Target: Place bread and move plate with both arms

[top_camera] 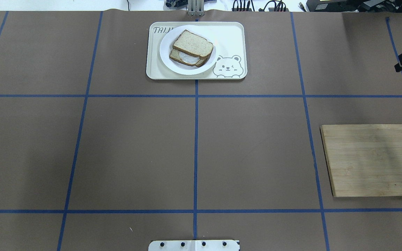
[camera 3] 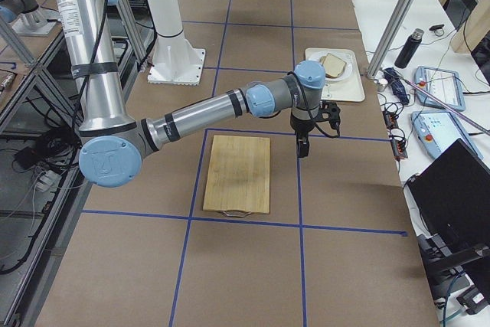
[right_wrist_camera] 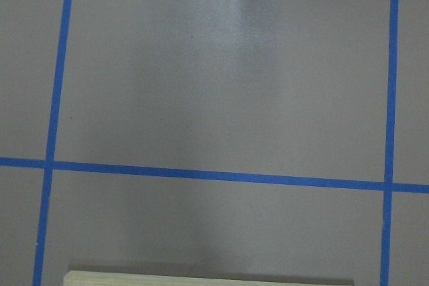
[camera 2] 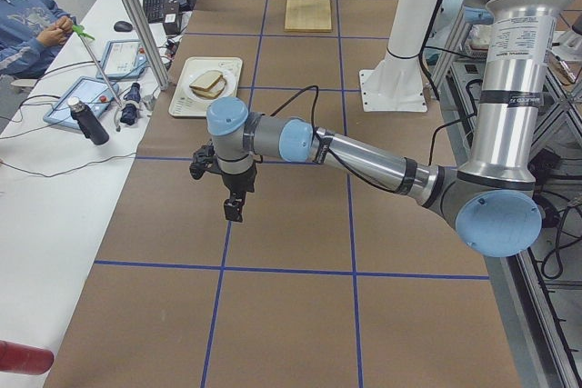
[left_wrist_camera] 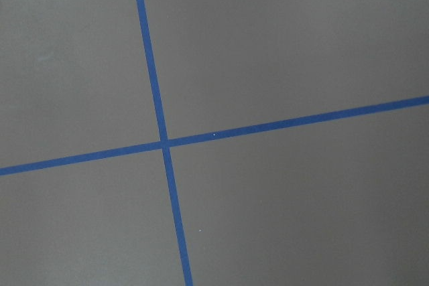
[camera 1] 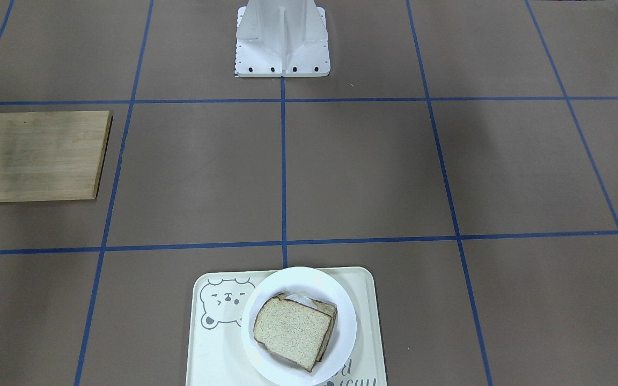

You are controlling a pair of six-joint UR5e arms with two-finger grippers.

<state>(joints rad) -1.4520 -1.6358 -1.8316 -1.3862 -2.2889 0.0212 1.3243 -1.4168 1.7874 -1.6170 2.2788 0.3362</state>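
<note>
Overhead exterior view: the plate (top_camera: 164, 53) is seen on the cream bear-print tray (top_camera: 232, 35), at the far edge of the table (top_camera: 134, 150), on its centre line. The plate covers the tray's half toward the robot's left. The bread (top_camera: 192, 43) is laid on the plate, stacked on top of an egg-topped slice (top_camera: 187, 60) and offset, so that the lower slice's white shows at the near side. A wooden cutting board (top_camera: 372, 160) is noted flat on the robot's right side, well apart from the tray.

Side views: the left gripper (camera 2: 235, 209) is held above the table, fingers down, well short of the tray. The right gripper (camera 3: 301, 148) is held above the table just beyond the cutting board's far corner, between board and tray. For both, it cannot be told how far the jaws are parted, but nothing is held. Only blue tape lines (left_wrist_camera: 161, 142) and the board's edge (right_wrist_camera: 208, 278) are recorded in the wrist views.
</note>
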